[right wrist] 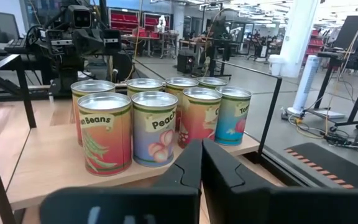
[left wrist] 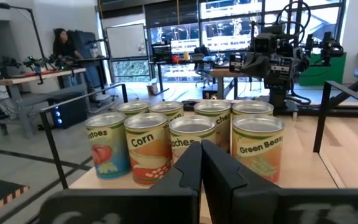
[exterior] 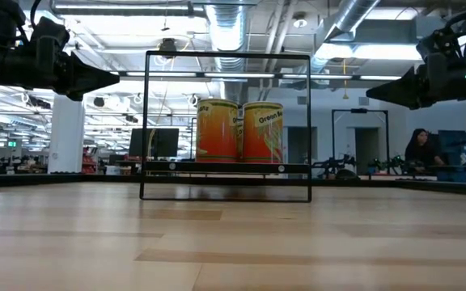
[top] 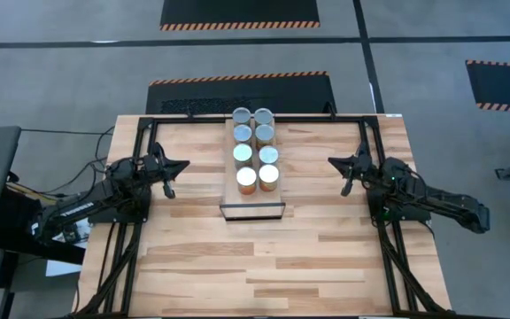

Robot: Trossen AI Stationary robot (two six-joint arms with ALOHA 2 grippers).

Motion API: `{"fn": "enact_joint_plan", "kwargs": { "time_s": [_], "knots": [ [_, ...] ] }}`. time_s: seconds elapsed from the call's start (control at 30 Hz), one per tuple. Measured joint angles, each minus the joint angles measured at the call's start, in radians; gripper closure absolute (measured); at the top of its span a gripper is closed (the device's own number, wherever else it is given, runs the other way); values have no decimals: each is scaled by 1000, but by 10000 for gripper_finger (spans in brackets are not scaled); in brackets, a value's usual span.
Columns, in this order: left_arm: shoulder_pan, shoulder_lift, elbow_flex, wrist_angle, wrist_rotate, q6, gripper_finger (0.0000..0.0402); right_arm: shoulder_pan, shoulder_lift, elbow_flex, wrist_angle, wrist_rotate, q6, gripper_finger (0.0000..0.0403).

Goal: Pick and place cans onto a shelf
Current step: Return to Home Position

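Pale wood planks make up the counter (top: 308,257), which stands on a grey floor (top: 60,80) with hazard-striped black mats (top: 240,12) along the top of the high view. We find the left hand (top: 181,166) at the left middle of that frame. It is clenched to a single point, grasps nothing, and is aimed toward the centre. The right hand (top: 335,163) mirrors it at the right middle, likewise clenched and empty, pointing back across the counter. From each wrist we see that hand's dark fingers (left wrist: 188,169) pressed flush together with no gap between them. In the low view both hands hang well above the wood, the left at the upper left of the frame and the right at the upper right.

Between them, and well apart from both, the cans (top: 244,155) stand upright in two columns of four, close together, in the upper centre of the high view. All eight rest on the shelf (top: 253,200), whose bare strip and dark front edge lie just below the nearest pair. Labels we can read include Tomatoes, Corn, Peaches and Green Beans. In the low view only the two nearest cans show, orange and side by side, raised above the counter inside a thin dark frame (exterior: 226,55).

Beyond the counter the room holds desks, screens and ceiling ducts, and a person (exterior: 417,149) sits at the far right of the low view.
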Motion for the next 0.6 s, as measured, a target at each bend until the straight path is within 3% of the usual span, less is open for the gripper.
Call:
{"fn": "enact_joint_plan", "kwargs": {
  "time_s": [0.6],
  "knots": [
    [0,0,0,0,0,-3,401,0,0,-1,1,0,-1,374]
  ]
}}
